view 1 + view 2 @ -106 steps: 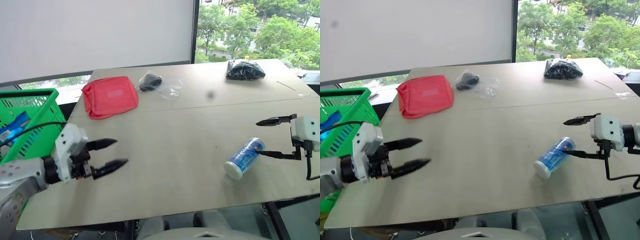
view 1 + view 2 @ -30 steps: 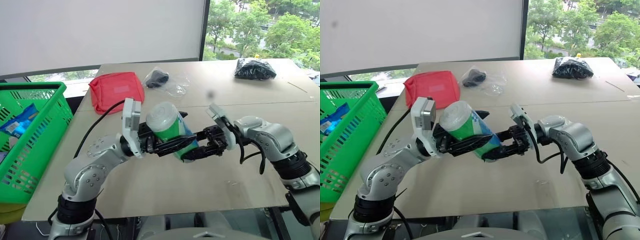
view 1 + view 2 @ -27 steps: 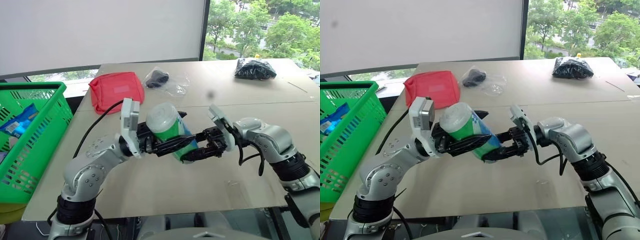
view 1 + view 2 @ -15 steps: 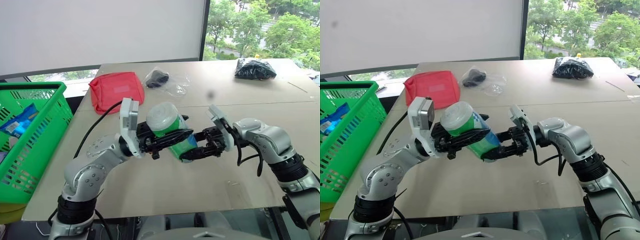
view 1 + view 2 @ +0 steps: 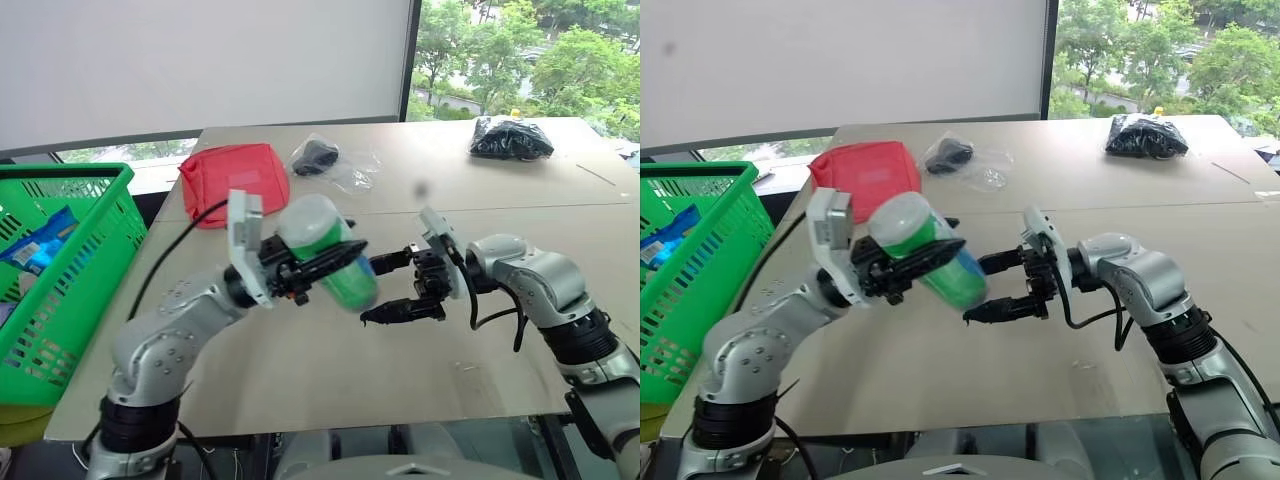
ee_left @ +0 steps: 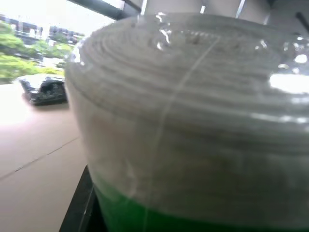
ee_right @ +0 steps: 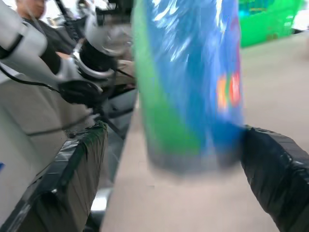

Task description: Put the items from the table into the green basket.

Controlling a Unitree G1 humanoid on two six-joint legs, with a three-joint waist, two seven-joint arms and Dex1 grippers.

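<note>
Head views: bottle [image 5: 325,250] held above the desk [image 5: 330,390], pinched by the left gripper [image 5: 310,268], cap up and tilted to the left; right gripper [image 5: 400,285] just beside its base, jaws spread wide, letting go. Handover step, by the look of it; next, a swing left to the green basket [image 5: 100,230], which holds a blue packet [image 5: 38,245]. Left wrist view: white cap [image 6: 193,106] close up. Right wrist view: bottle base between parted fingers [image 7: 79,164].
</note>
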